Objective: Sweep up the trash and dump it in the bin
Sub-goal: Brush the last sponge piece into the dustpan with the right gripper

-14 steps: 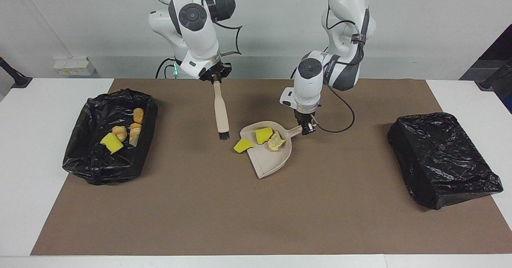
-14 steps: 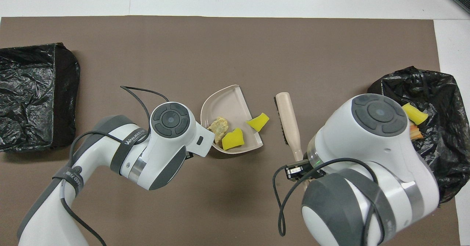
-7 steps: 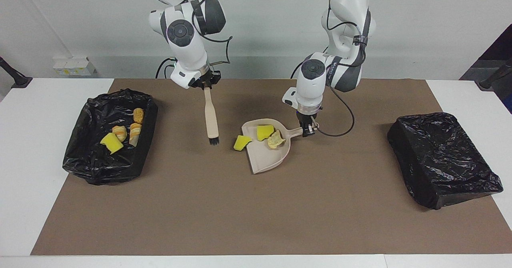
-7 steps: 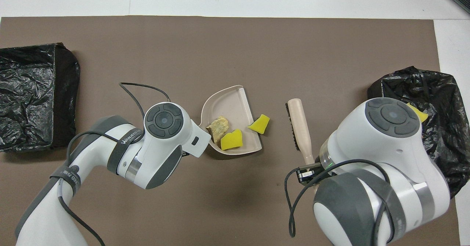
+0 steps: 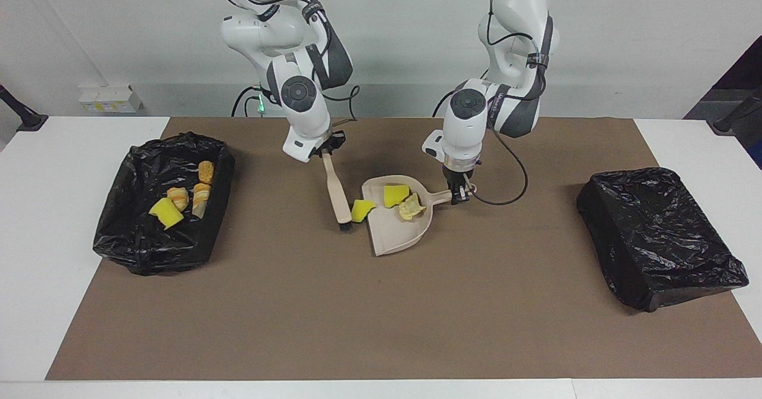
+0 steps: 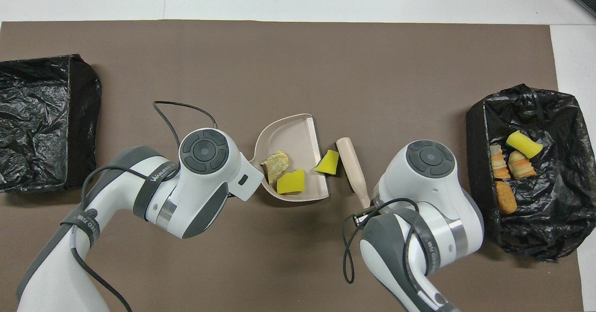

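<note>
- The right end effector (image 5: 323, 153) is closed on the brush (image 5: 337, 193), whose bristles touch the yellow sponge chunk (image 5: 361, 209) at the dustpan (image 5: 397, 231) mouth.
- The left end effector (image 5: 459, 195) is closed on the dustpan handle.

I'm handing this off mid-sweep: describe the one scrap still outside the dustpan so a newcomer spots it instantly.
Find the beige dustpan in the middle of the brown mat. At its open lip, toward the right arm's end of the table, lies a yellow sponge chunk, with the brush beside it. Unlike the other yellow chunk and the tan scrap, it lies outside the pan.
</note>
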Motion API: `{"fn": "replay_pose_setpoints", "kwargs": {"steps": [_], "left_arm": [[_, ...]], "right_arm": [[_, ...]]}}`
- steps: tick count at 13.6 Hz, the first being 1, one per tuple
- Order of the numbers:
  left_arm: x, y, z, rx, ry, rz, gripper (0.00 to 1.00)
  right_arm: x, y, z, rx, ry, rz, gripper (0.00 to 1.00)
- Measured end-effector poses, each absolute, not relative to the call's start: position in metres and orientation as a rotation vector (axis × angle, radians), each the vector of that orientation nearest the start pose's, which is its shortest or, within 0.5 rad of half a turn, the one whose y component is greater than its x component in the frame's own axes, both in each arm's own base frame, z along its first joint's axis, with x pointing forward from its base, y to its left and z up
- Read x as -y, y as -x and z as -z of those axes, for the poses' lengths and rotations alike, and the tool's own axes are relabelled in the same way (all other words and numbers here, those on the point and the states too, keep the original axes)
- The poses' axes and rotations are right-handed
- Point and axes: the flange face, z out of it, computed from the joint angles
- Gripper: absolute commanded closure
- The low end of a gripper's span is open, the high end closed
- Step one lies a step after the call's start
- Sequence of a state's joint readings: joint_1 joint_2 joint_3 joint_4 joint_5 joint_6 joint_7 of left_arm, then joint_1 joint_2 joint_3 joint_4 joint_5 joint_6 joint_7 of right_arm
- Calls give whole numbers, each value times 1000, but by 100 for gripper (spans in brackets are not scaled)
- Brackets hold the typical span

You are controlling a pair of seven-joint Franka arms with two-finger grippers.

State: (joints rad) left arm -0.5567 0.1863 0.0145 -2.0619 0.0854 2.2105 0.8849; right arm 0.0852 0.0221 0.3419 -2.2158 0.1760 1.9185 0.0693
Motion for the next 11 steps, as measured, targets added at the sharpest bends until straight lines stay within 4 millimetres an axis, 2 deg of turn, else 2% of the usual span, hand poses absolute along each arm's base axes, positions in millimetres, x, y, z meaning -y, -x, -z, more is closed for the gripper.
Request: {"fn": "replay_pose_setpoints", "kwargs": {"steps": [2, 5, 11], "left_arm": [[294, -493, -342, -2076, 2272, -75, 100], [294, -493, -342, -2076, 2272, -75, 100], [294, -493, -342, -2077, 2272, -74, 100]], "right_arm": [[-236, -435, -339, 331, 2941, -516, 100], [-262, -428, -347, 253, 2918, -503, 100], [-265, -429, -369, 262, 2921, -481, 100]]}}
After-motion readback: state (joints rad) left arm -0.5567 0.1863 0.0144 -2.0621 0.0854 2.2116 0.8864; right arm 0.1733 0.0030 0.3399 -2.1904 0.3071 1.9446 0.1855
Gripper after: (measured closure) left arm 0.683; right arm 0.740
